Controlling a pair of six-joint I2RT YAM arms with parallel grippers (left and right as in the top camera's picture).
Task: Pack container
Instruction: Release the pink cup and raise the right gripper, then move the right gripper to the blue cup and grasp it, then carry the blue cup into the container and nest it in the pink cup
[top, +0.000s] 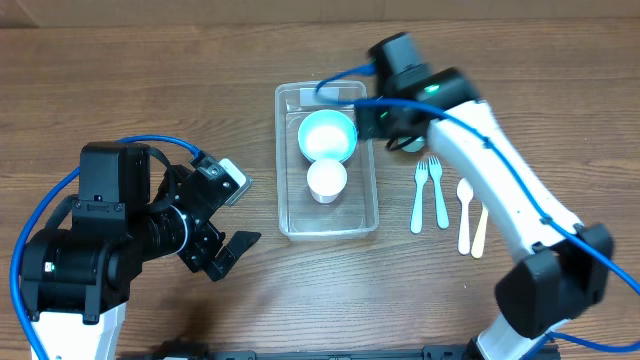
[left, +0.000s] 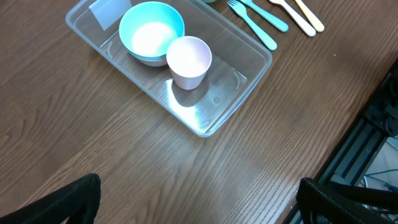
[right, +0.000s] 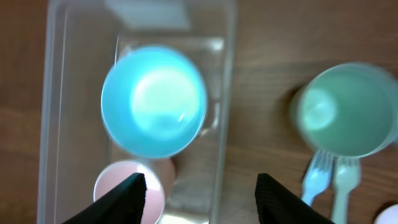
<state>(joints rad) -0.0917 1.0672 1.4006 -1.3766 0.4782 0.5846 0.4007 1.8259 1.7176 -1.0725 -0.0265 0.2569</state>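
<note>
The clear plastic container (top: 290, 215) lies at the table's middle, its whitish label at the far end. Inside it are a blue bowl (top: 327, 135) and a small white cup (top: 326, 180). The container (left: 249, 68) with bowl (left: 151, 32) and cup (left: 189, 59) also shows in the left wrist view. My right gripper (right: 200, 199) is open and empty, hovering above the container's right wall (right: 225, 93) near the blue bowl (right: 153, 101) and cup (right: 118, 186). My left gripper (left: 199, 202) is open and empty over bare table, left of the container.
A teal cup (right: 348, 109) stands just right of the container, under my right arm. Two teal forks (top: 430, 192), a white spoon (top: 464, 210) and a cream utensil (top: 479, 230) lie in a row to the right.
</note>
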